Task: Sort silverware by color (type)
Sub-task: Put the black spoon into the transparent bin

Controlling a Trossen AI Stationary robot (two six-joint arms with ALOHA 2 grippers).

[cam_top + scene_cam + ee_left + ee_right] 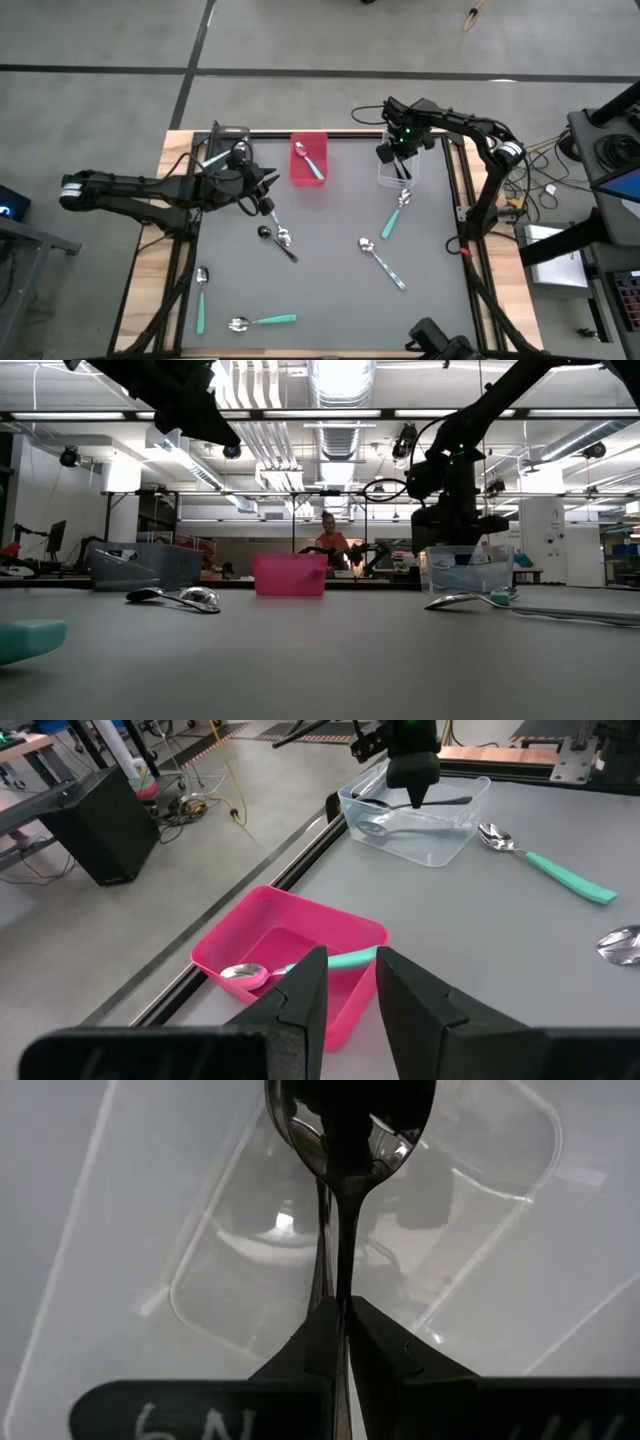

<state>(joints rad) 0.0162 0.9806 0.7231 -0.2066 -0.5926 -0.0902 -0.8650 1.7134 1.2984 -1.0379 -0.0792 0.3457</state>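
We have the right tool (340, 1325) pinching a black spoon (345, 1120) by its handle, bowl out to one side of the tool and over the clear bin (370, 1230). Under it, in that bin, we see at least one more dark spoon already lying, so the black group seems well under way.

Our left tool (348, 982) hangs above the bench (330, 220) with its fingers slightly spread and nothing between them. Just ahead of it sits the pink bin (290, 955), which holds one teal-handled spoon (255, 972). A grey bin (222, 140) stands behind the left tool; we cannot tell what it holds.

We judge the sort perhaps a third done. Still loose on the bench are a teal spoon just beside the clear bin (393, 216), another teal one (383, 264) farther out from the right tool, two teal ones (201, 297) (262, 321) at the near edge well away from both tools, and a small pile just beyond the left tool with a black spoon (277, 241) and a pale-handled one (277, 226). Once the held spoon drops, most of what remains is teal work for the pink bin.
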